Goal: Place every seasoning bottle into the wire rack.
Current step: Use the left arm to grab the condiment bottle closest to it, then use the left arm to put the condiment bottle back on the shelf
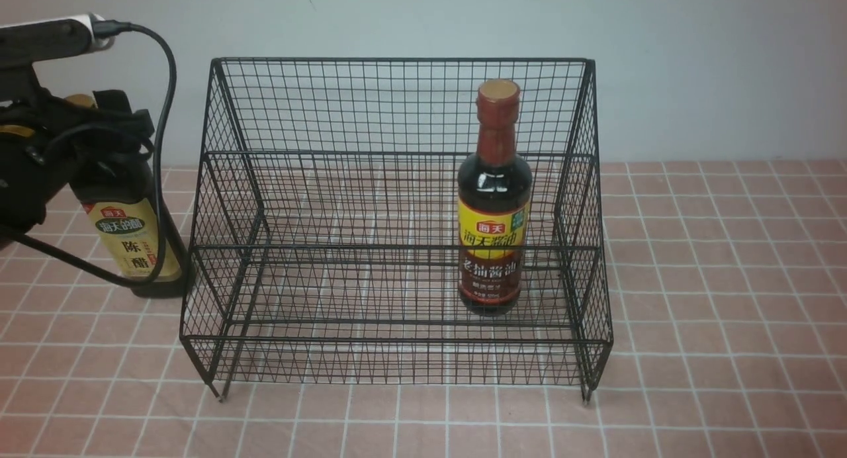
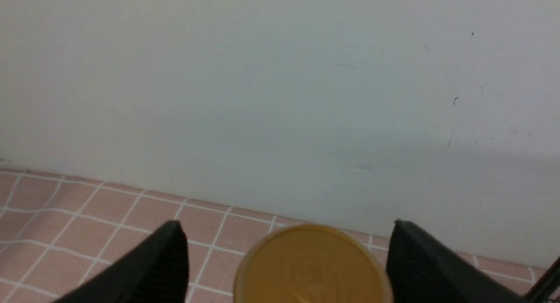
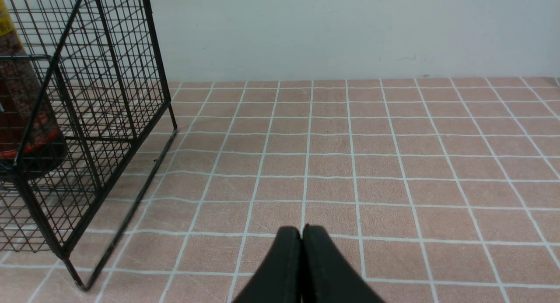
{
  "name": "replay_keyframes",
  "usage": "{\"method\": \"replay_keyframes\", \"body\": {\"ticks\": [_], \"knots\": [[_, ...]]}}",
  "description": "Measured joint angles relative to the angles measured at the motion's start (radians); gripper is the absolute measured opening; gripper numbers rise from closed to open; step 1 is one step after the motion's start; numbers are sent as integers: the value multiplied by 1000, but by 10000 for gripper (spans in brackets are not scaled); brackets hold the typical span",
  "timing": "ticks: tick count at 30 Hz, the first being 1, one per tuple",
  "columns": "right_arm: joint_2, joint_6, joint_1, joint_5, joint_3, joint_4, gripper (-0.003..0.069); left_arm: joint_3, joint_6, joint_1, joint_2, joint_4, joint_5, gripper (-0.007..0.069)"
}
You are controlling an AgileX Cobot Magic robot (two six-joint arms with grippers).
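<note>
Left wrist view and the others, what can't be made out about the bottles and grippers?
- Left wrist view: only the cap of the gold-cap bottle shows; the bottom edge cuts off whether the left gripper touches it.
- Front view: the left arm hides that bottle's neck.
- Right wrist view: the picture edge and wire rack mask most of the red-neck bottle.

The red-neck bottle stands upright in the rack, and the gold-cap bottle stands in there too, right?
Not quite. The gold-cap bottle stands outside the rack, on the table at the rack's left, as the front view shows. The red-neck bottle does stand upright in the rack.
</note>
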Motion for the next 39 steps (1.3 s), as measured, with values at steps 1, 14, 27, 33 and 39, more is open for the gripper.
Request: {"method": "replay_keyframes", "body": {"ticks": [1,14,27,33,39], "knots": [[0,0,0,0,0,0,-14,0,0,0,5,0,0,478],[0,0,0,0,0,0,-14,-2,55,0,-42,13,67,303],[0,-1,0,0,0,0,-14,-222,161,-11,-320,13,156,303],[0,-1,0,0,0,0,-14,-389,165,-105,-341,16,198,302],[0,-1,0,0,0,0,-14,-475,164,-237,-328,19,213,302]]}}
